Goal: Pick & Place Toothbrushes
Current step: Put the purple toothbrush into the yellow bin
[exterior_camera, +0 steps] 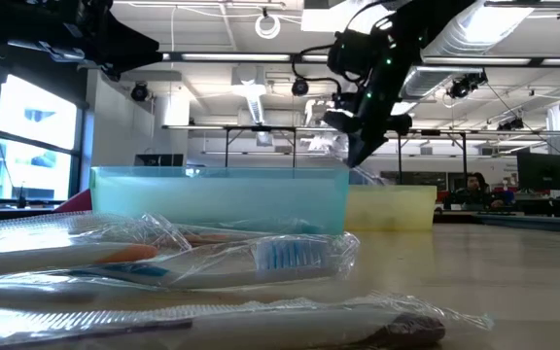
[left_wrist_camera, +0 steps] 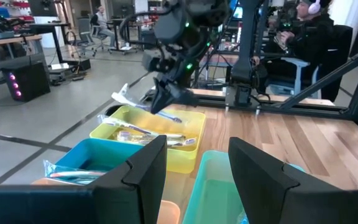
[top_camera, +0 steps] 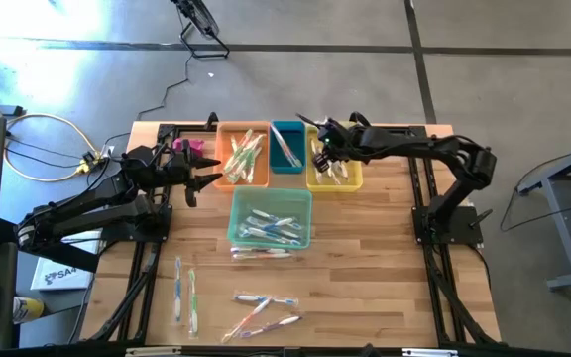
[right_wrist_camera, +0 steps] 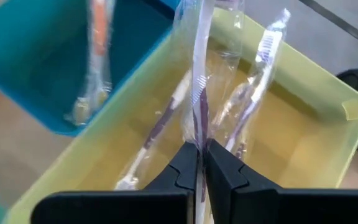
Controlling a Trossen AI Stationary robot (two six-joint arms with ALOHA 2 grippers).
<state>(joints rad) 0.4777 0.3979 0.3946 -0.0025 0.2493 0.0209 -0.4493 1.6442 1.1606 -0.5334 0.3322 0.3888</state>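
Held toothbrush: a wrapped toothbrush with a dark purplish handle is pinched in the right gripper, hanging over the yellow bin.
Other toothbrushes: several already lie inside the yellow bin; more sit in the orange bin and dark teal bin beside it, in the light teal bin nearer the front, and loose on the surface farther out from the yellow bin.
Step in hand: judged as the placing stage, the brush carried above the yellow bin but not yet let go.
Next move: likely a short lowering into the yellow bin, then opening the jaws; the crinkly wrapper may cling to the pads, so a clean release matters.
Right jaws: closed tight on the wrapped brush.
Left gripper: waits on the far side of the orange bin from the yellow bin, jaws partly open and holding nothing.
Right wrist view alone: shows the pinch itself and the brushes on the yellow bin's floor.
Left wrist view alone: shows the right arm from across the bins, wrapper trailing from it above the yellow bin.
High view alone: shows the row of bins and the loose brushes.
Low view alone: shows wrapped brushes close up on the surface, the yellow bin behind them.
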